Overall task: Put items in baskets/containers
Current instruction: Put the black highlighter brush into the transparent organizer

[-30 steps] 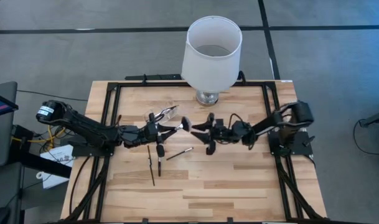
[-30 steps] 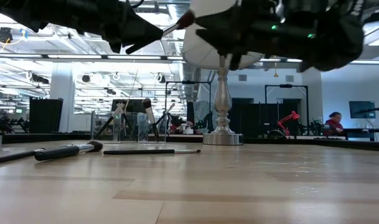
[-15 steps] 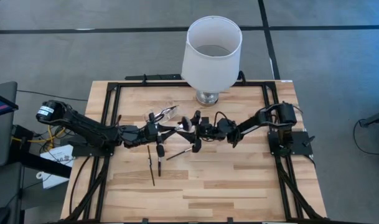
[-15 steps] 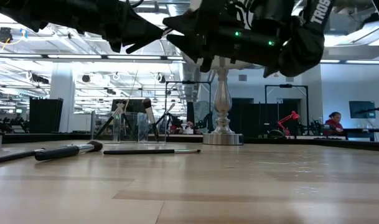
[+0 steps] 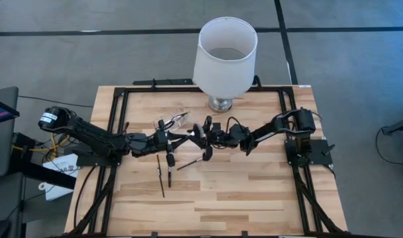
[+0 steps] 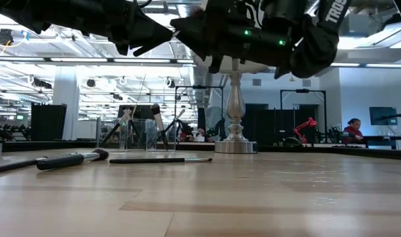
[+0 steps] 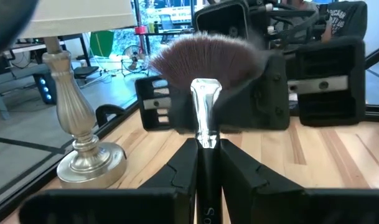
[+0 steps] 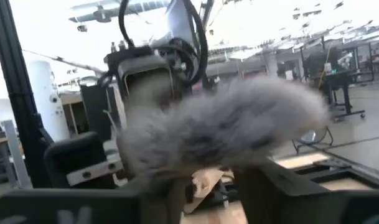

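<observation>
Arms meet mid-table, raised; left gripper (image 5: 169,137) clamps fan brush (image 7: 205,68), right gripper (image 5: 202,137) spread around its bristles.

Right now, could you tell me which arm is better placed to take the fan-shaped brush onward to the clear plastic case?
The left. Its gripper is already shut on the fan-shaped brush, and the clear plastic case lies closer to it. The right gripper is open around the bristles, not holding.

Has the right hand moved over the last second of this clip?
Yes. In the high view the right hand has travelled toward the left hand, passing the lamp base, and now spans the fan brush head that the left hand holds.
</observation>
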